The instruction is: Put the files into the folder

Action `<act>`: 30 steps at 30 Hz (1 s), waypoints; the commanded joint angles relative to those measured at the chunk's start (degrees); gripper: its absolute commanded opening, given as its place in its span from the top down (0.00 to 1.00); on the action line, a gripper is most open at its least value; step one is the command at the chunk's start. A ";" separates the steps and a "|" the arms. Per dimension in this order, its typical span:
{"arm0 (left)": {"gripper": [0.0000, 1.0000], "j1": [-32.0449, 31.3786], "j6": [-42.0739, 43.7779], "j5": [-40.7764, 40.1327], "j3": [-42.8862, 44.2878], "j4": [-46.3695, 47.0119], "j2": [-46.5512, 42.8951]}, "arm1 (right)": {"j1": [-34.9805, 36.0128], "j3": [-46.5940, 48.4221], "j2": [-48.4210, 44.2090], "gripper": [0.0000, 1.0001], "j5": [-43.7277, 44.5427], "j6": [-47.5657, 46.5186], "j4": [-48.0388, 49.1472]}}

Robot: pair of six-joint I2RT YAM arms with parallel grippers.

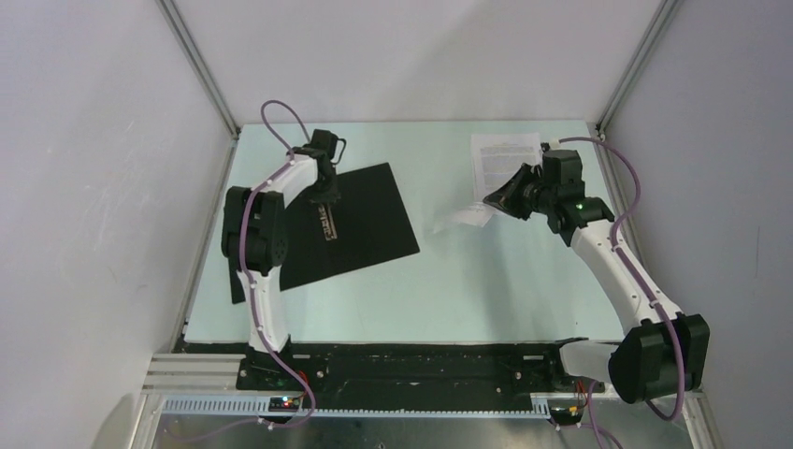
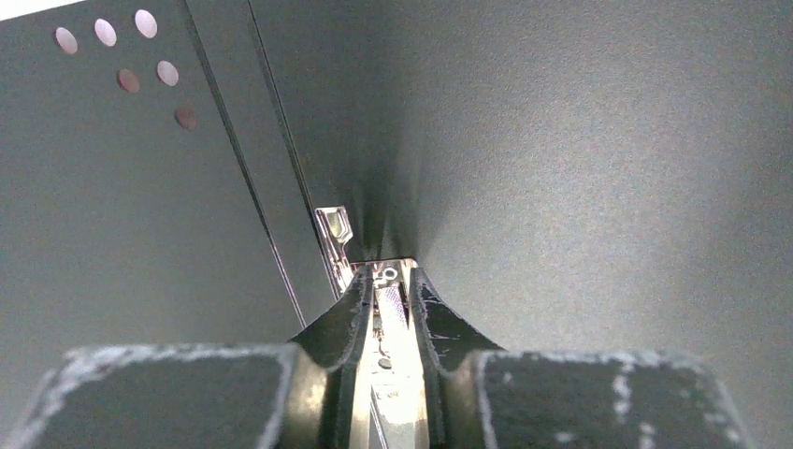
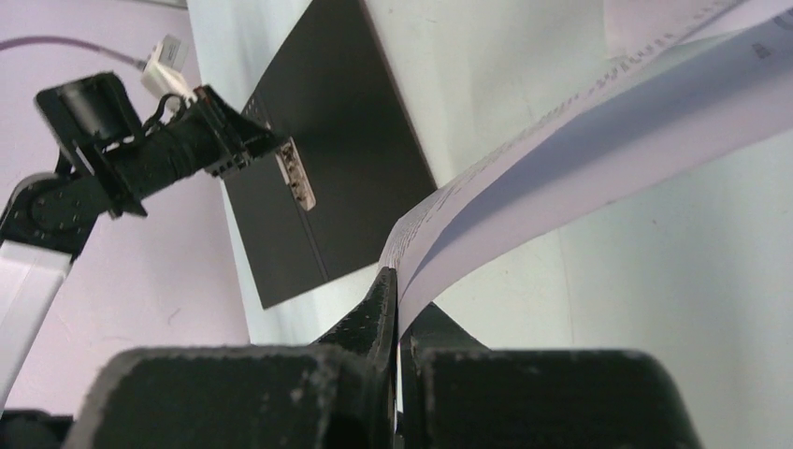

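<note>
The folder (image 1: 374, 220) lies open on the left of the table, black inside up, with its metal clip (image 1: 324, 221) along the spine. My left gripper (image 1: 324, 195) is shut on the metal clip (image 2: 393, 309), seen close in the left wrist view. One printed white sheet (image 1: 506, 161) lies flat at the back right. My right gripper (image 1: 502, 202) is shut on the edge of the other sheet (image 1: 465, 216), which curls up off the table; that sheet (image 3: 598, 122) arches away from the gripper (image 3: 397, 285) in the right wrist view. The open folder (image 3: 346, 140) shows beyond it.
Grey walls and aluminium posts close in the table on the left, back and right. A black strip runs along the near edge by the arm bases (image 1: 393, 369). The left arm (image 3: 140, 150) shows at the folder's clip in the right wrist view.
</note>
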 commanded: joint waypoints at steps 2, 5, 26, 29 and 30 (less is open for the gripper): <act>0.88 3.44 6.93 0.35 7.51 -2.64 2.85 | 2.73 5.72 -1.74 1.00 -0.80 -1.95 -1.95; 0.59 3.84 8.08 0.39 9.07 -4.01 3.02 | 4.45 7.82 -0.70 1.00 -1.47 -2.14 -2.23; 0.07 2.42 -10.71 14.31 -7.80 -4.42 -26.85 | 24.85 -16.74 1.47 1.00 -12.99 11.30 16.97; 0.07 1.40 -14.00 17.78 -17.78 -0.24 -33.04 | 27.65 -23.36 4.35 1.00 -8.74 12.55 20.32; 0.08 0.73 -15.68 19.13 -22.84 2.04 -34.14 | 28.91 -25.50 5.22 1.00 -8.38 12.65 21.01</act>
